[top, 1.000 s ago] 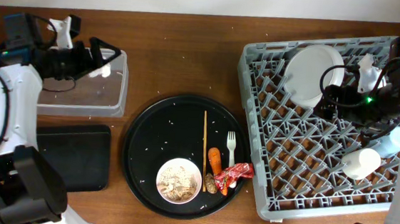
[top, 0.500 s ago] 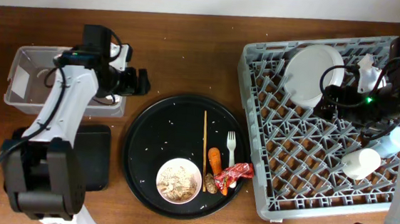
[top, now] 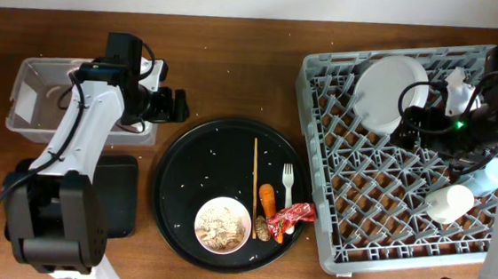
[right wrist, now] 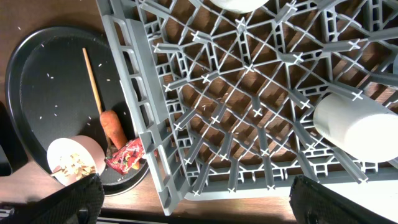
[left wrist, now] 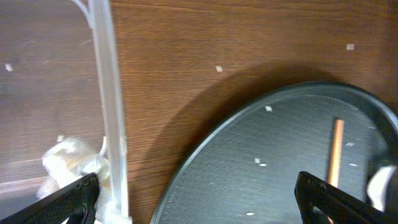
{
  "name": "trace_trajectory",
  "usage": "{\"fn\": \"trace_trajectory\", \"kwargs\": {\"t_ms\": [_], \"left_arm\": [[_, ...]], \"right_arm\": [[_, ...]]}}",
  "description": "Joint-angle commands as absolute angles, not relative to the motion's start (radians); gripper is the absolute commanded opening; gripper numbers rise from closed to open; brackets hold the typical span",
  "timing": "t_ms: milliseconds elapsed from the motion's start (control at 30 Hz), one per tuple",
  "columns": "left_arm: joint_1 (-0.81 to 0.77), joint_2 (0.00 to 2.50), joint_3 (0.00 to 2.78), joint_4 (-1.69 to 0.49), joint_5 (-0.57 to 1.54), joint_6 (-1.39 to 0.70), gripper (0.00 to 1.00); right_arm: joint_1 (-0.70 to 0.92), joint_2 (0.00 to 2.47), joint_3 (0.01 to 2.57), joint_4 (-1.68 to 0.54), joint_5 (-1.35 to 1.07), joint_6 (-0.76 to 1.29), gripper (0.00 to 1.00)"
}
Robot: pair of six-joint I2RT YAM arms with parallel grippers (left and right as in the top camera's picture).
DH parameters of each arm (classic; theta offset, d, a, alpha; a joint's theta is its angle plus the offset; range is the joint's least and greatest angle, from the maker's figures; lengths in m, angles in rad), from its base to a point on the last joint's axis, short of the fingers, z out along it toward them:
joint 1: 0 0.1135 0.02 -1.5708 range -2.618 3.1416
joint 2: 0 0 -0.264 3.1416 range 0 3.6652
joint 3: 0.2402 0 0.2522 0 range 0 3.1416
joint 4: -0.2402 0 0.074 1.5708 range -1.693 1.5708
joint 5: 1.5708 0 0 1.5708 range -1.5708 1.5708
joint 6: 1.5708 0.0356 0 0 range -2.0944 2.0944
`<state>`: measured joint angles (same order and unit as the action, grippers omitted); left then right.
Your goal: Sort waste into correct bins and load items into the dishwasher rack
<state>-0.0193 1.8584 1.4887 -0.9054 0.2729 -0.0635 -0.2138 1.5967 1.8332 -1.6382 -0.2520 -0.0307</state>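
Brown wood table, pale wall strip along the far edge, white specks scattered on the wood and on the round black tray mid-table.

The dishwasher rack fills the right side from far edge to near edge. In it: pale plate leaning near the far edge, cream cup on its side toward the near right corner, and light blue cup just beside it (mostly hidden by the arm).

On the round tray: chopstick, white fork, carrot piece, red wrapper at the tray's right rim by the rack, brown lump, and white bowl holding rice scraps.

The clear tub sits at the far left with the tissue wad inside against its right wall. The flat black tray is toward the near left corner.

The left gripper is over bare wood between the tub and the round tray, fingers spread, nothing between them. The right gripper is high over the rack, fingers wide apart, empty.

Open wood: a strip along the far edge between tub and rack. There is only a narrow gap between the round tray and the rack wall.
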Motion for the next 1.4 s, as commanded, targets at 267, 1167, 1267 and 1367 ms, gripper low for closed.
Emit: {"fn": "trace_trajectory", "kwargs": {"t_ms": [267,1167,1267,1367], "left_arm": [[0.037,1.815,1.522,-0.923,0.701,-0.029,0.99],[0.030,1.815,1.521,-0.983,-0.009,-0.145,0.99],[-0.017,1.815,1.522,-0.993,0.192,-0.002,0.99],[-0.001,1.781,1.541,-0.997,0.311,0.055,0.99]], "right_arm": [[-0.216,1.597,1.838,-1.639,-0.251,-0.038,0.98],[-0.216,1.597,1.838,-1.639,-0.251,-0.038,0.98],[-0.216,1.597,1.838,-1.640,-0.251,-0.038,0.99],[-0.216,1.597,1.838,-1.643,-0.252,-0.038,0.98]]}}
